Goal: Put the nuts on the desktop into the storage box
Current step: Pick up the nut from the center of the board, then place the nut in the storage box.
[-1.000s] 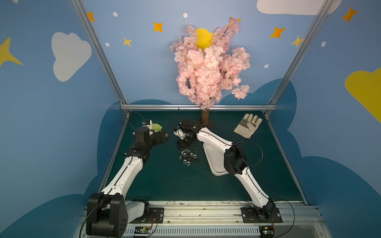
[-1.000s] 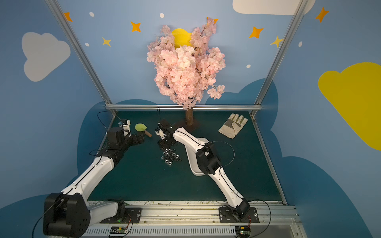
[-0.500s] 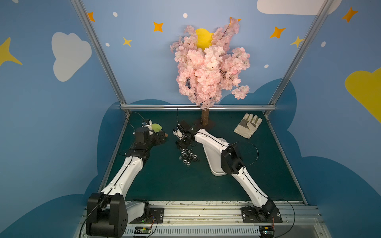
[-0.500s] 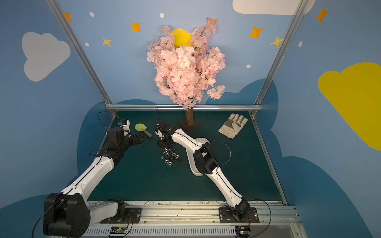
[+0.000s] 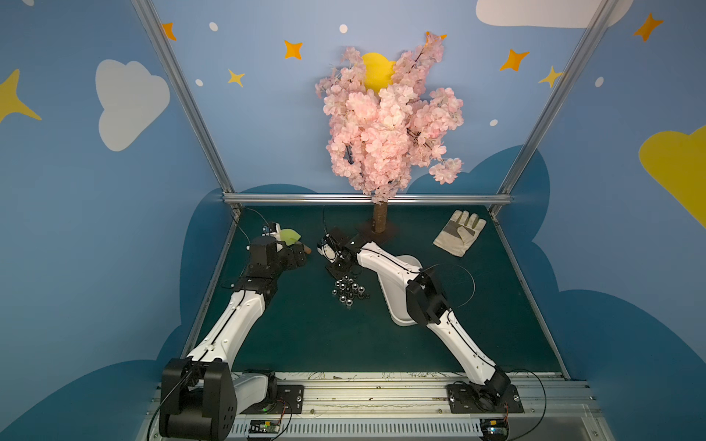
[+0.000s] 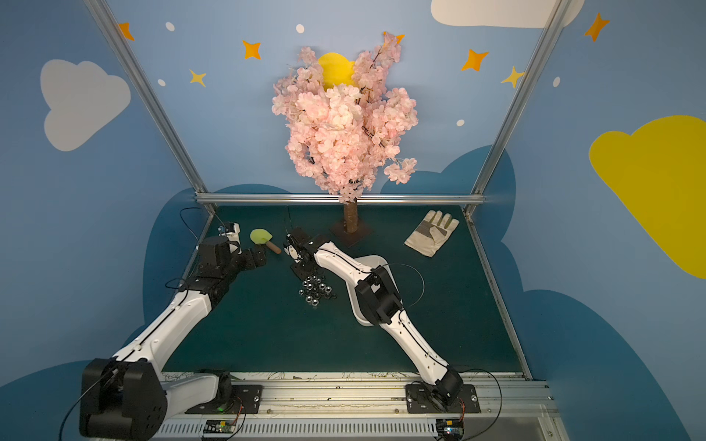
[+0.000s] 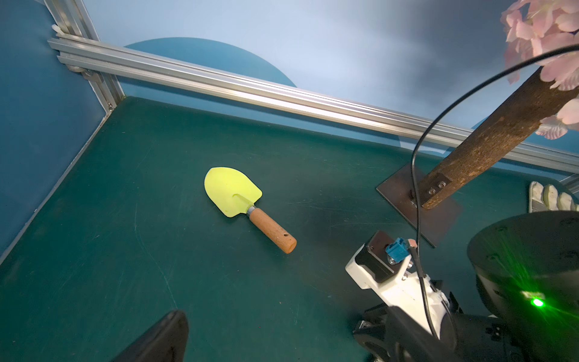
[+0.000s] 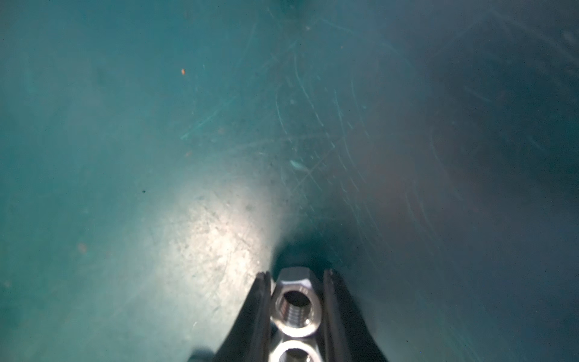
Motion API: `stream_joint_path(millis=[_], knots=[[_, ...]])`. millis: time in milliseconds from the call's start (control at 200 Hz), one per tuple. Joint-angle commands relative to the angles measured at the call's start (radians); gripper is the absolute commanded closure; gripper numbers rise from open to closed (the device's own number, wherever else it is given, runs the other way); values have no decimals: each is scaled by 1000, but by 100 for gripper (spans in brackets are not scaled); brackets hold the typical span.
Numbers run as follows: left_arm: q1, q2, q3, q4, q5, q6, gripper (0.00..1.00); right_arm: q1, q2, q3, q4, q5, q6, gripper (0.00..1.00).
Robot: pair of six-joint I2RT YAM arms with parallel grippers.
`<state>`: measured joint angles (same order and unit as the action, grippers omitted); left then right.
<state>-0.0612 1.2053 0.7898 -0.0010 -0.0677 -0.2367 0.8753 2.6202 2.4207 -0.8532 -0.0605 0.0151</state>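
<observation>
Above the scratched teal worktop (image 8: 125,156), the right gripper (image 8: 296,275) pinches two hex nuts (image 8: 294,316). The left gripper (image 6: 261,256) is spread.

The left arm (image 5: 237,317) stretches forward, the left gripper (image 6: 259,256) with jaws apart. The right arm (image 5: 386,263) bends inward at the elbow, and the right gripper (image 8: 296,275) pinches two nuts (image 8: 294,308) between its fingers.
</observation>
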Motion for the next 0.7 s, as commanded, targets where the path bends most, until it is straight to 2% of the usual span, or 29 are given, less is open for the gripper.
stream_joint_path(millis=[0, 180, 386, 696], knots=[[0, -26, -11, -5, -16, -8, 0, 5, -56, 1, 4, 11, 14, 84], [-3, -33, -9, -11, -27, -6, 0, -11, -214, -27, 77, 22, 66, 85], [-3, -42, -11, -11, -38, -3, 0, -52, -448, -204, 141, 46, 109, 86], [-3, -37, -22, 1, -44, -6, 0, -169, -885, -736, 128, 176, 141, 87]])
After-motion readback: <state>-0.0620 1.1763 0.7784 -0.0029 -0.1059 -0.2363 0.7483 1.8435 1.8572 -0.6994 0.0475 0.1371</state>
